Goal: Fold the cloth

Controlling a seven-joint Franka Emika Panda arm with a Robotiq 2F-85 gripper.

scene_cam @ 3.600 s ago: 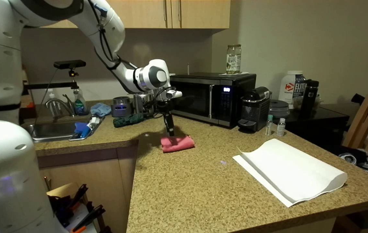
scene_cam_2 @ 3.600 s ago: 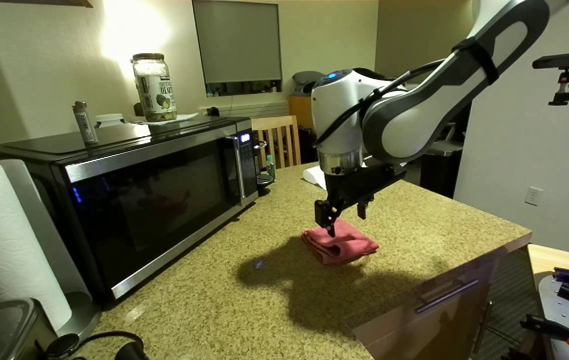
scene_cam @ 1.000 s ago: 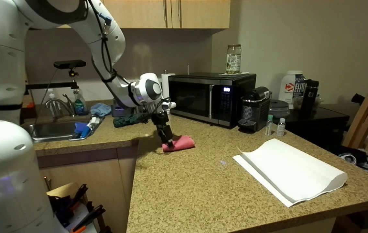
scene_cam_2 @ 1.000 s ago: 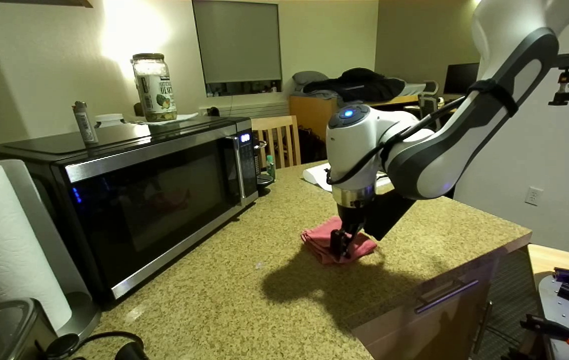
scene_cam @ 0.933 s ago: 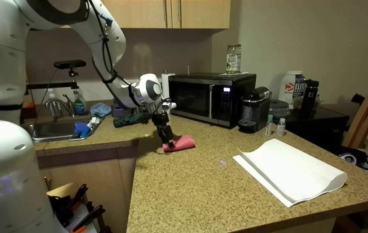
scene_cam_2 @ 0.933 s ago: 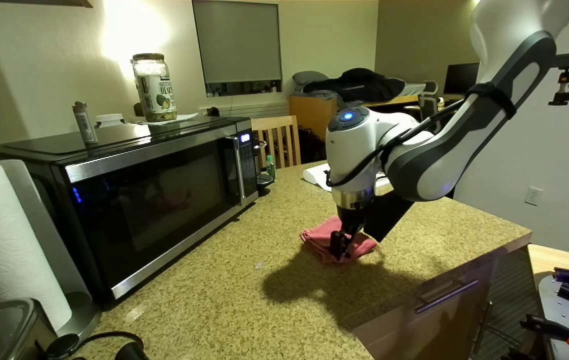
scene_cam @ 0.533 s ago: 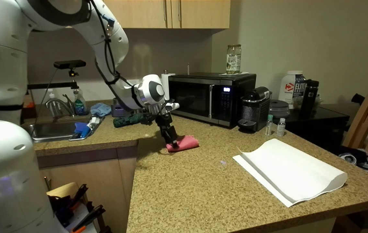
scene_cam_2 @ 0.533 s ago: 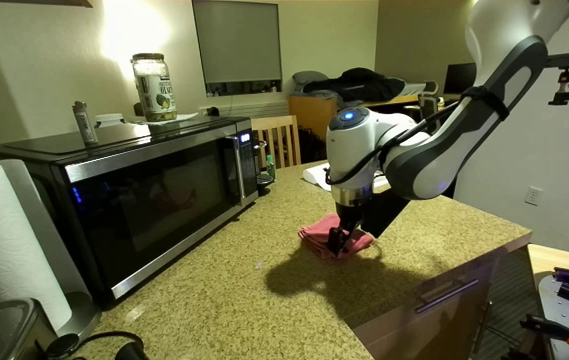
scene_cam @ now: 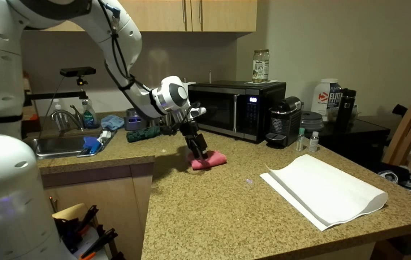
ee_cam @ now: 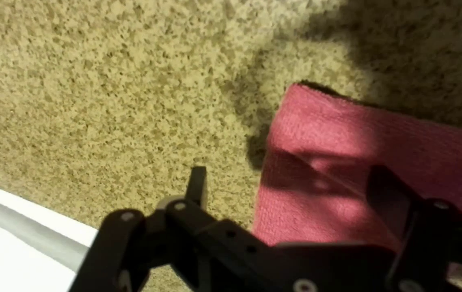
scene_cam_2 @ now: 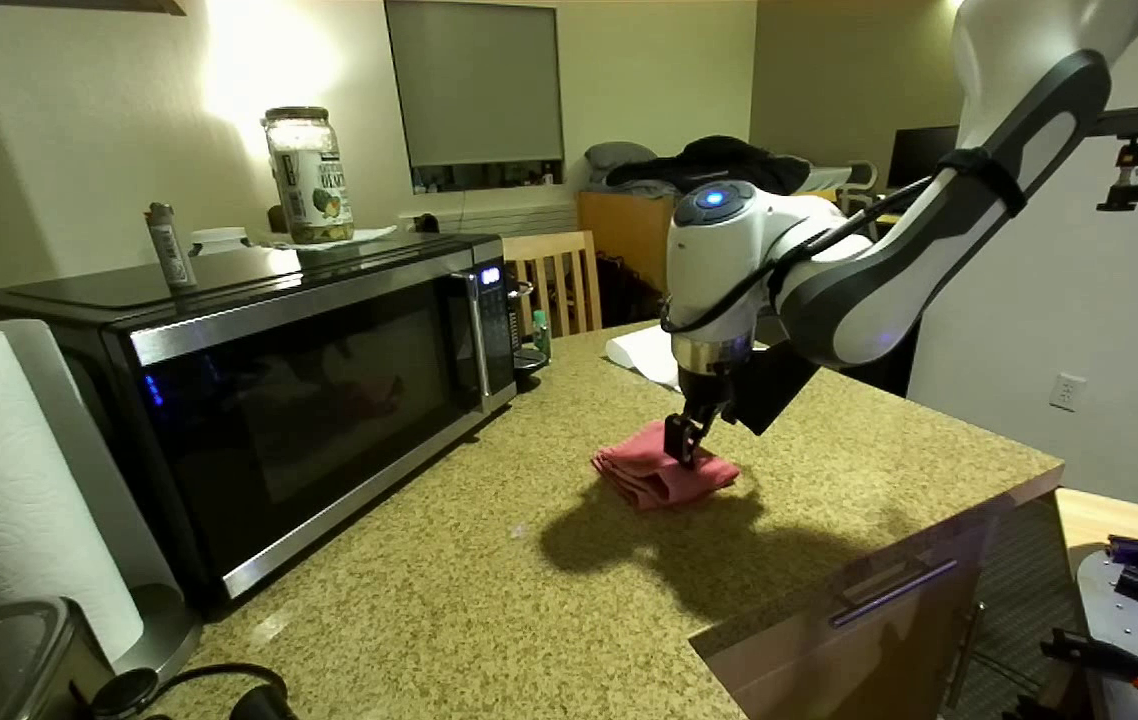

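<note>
The cloth [scene_cam: 215, 159] lies near the inner corner of the countertop [scene_cam: 227, 206], and the claw [ee_cam: 290, 177], jaws spread wide and empty, could pull the folds apart by sweeping too low.

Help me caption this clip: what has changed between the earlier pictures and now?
The pink-red cloth has slid slightly toward the white sheet. The end effector came down to the cloth, moved the same way, then rose a little; its jaws stand open, and nothing was visibly gripped or let go. The white sheet, microwave and jar stayed put.
</note>
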